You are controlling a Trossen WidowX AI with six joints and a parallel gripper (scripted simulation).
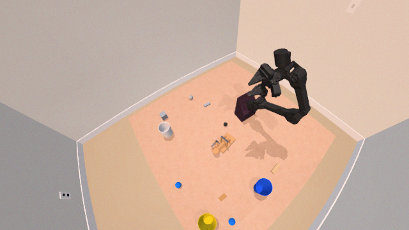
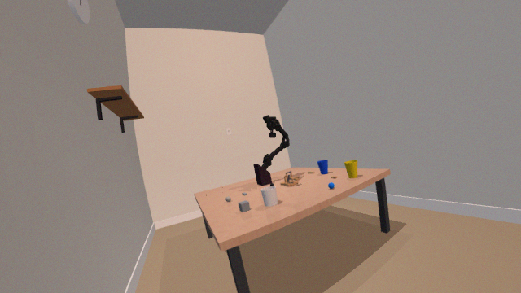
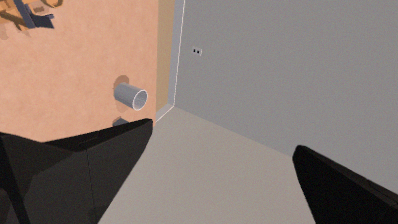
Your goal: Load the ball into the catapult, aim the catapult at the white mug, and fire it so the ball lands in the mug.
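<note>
The wooden catapult (image 1: 231,139) (image 2: 294,181) (image 3: 42,21) stands mid-table; no ball shows on it, though details are small. The white mug (image 1: 165,130) (image 2: 269,196) (image 3: 130,96) stands upright to its left in the top view. A blue ball (image 1: 178,184) (image 2: 331,185) and another blue ball (image 1: 232,222) lie on the table. A grey ball (image 1: 190,97) (image 2: 228,199) and a small black round thing (image 1: 225,124) lie there too; which ball is meant I cannot tell. My gripper (image 1: 248,89) (image 3: 222,138) is open and empty, high above the table near the arm's base.
A dark block (image 1: 245,107) (image 2: 261,175) stands at the arm's base. A blue cup (image 1: 263,187) (image 2: 323,167) and yellow cup (image 1: 207,222) (image 2: 352,169) stand upright. A grey cube (image 1: 163,115) (image 2: 244,206) is beside the white mug. Small flat blocks (image 1: 222,197) (image 1: 275,168) (image 1: 207,104) lie about.
</note>
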